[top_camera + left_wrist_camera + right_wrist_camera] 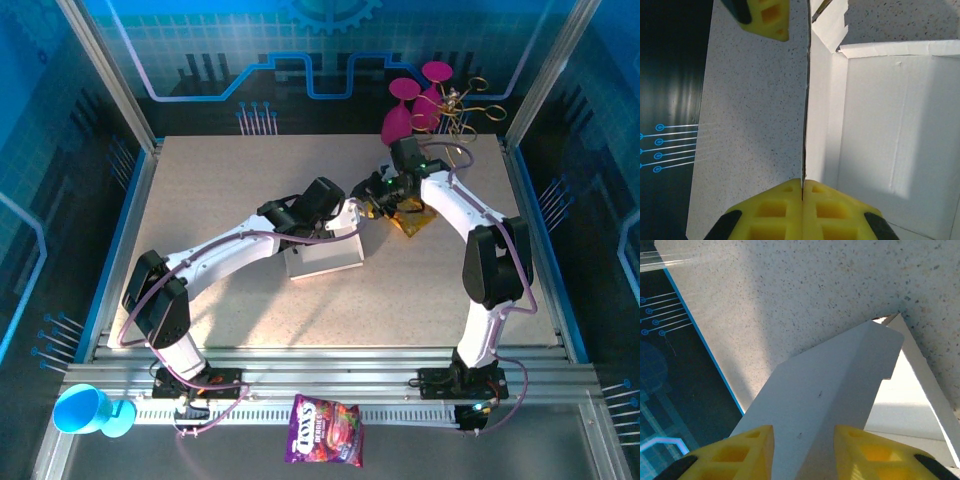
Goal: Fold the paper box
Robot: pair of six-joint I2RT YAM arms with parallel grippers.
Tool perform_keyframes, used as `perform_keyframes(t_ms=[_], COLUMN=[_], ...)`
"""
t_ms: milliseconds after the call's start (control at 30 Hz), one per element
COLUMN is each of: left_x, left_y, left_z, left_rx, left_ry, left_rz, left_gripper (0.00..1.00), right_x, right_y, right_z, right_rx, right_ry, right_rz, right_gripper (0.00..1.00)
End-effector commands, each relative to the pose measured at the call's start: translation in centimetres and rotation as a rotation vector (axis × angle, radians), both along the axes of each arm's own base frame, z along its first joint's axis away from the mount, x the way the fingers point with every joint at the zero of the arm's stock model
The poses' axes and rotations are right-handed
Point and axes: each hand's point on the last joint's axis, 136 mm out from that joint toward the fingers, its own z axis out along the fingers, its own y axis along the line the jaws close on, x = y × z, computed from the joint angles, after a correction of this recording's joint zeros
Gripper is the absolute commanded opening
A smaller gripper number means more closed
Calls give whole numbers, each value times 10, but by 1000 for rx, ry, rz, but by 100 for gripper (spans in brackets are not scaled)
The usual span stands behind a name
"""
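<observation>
Mid-table, left gripper (pixel 802 186) clamping paper box (pixel 900 120)

Left fingers (pixel 771 216) pinched together; right fingers (pixel 740 452) spread apart

The table (pixel 230 200) is lit brightly and evenly from above, a paler glare patch is seen just beside the left gripper (pixel 354 215), and only soft shadows are cast under the arms. Close to the left wrist camera the yellow fingertips (pixel 775 210) are rendered soft, and the paper box (pixel 900 125) beyond them is shaded grey. Between the right gripper's fingers (pixel 745 450) the panel is shaded, with a bright patch seen past them.
</observation>
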Motion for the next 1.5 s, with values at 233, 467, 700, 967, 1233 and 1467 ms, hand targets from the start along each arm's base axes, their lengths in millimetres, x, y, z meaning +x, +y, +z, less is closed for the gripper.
perform_keyframes(t_ms=[233,467,700,967,1233,1467], left_x=[1,-2,-5,-9,-12,-14], left_y=[-13,-19,-24,-31,-32,-32], left_z=[8,5,5,3,0,4], left_rx=[-31,-31,-41,-29,-20,-34], left_ry=[-20,-21,-40,-72,-100,-119], left_rz=[-17,-24,-19,-31,-28,-14], left_gripper=[0,0,0,0,0,0], right_x=[-25,-35,-45,-48,-54,-56], right_y=[6,14,19,24,27,23], right_z=[-10,-12,-17,-19,-24,-25], right_rx=[93,139,187,225,221,201], right_ry=[137,204,277,315,339,338], right_rz=[-37,-36,-52,-56,-51,-78], right_gripper=[38,39,40,42,35,17])
